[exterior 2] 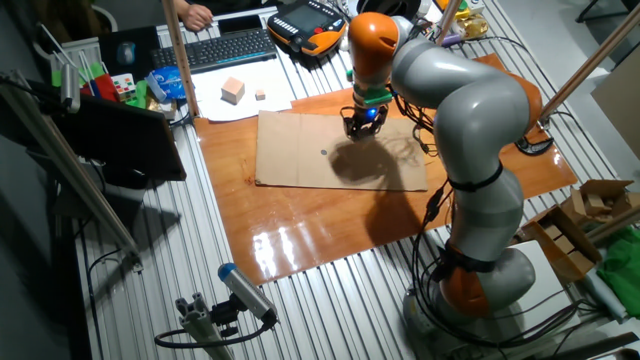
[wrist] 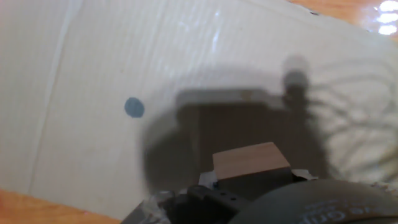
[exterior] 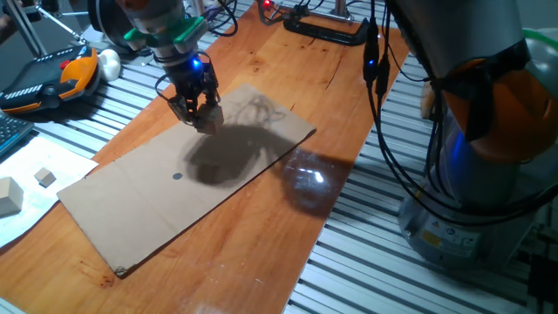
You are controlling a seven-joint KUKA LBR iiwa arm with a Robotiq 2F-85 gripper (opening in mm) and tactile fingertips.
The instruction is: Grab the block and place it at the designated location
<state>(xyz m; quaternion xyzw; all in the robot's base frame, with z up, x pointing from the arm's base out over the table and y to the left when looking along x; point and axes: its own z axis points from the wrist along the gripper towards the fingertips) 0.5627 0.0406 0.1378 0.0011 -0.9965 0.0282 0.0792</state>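
My gripper hangs over the far part of the brown cardboard sheet, a little above it, and casts a dark shadow on it. It is shut on the block, a small light-brown wooden cube held between the fingers. The block shows at the fingertips in one fixed view. The designated location is a small dark dot on the sheet, nearer the camera and left of the gripper. In the hand view the dot lies up and left of the block. In the other fixed view the gripper is right of the dot.
A larger tan block and a tiny pale cube lie on white paper left of the sheet. A teach pendant and a keyboard lie at the table's edge. The robot's base and cables stand at the right.
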